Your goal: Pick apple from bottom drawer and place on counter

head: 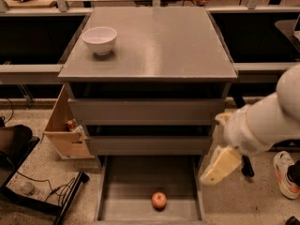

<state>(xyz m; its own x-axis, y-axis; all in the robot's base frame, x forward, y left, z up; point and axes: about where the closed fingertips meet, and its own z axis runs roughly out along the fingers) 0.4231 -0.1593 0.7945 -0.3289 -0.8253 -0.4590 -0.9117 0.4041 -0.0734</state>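
Note:
The small red apple [159, 200] lies in the open bottom drawer [136, 179], near the middle of its front end. The two grey drawers above it are pushed in. The grey counter [159, 41] tops the cabinet and carries a white bowl [100, 40] at its back left. My white arm comes in from the right, and my gripper [220, 165], a cream-coloured piece, hangs beside the drawer's right wall. It is above and to the right of the apple and not touching it.
A wooden box [63, 130] with small items stands on the floor left of the cabinet. Cables and a black frame [42, 198] lie at the lower left. A shoe [285, 172] is on the floor at the right. Dark shelves flank the cabinet.

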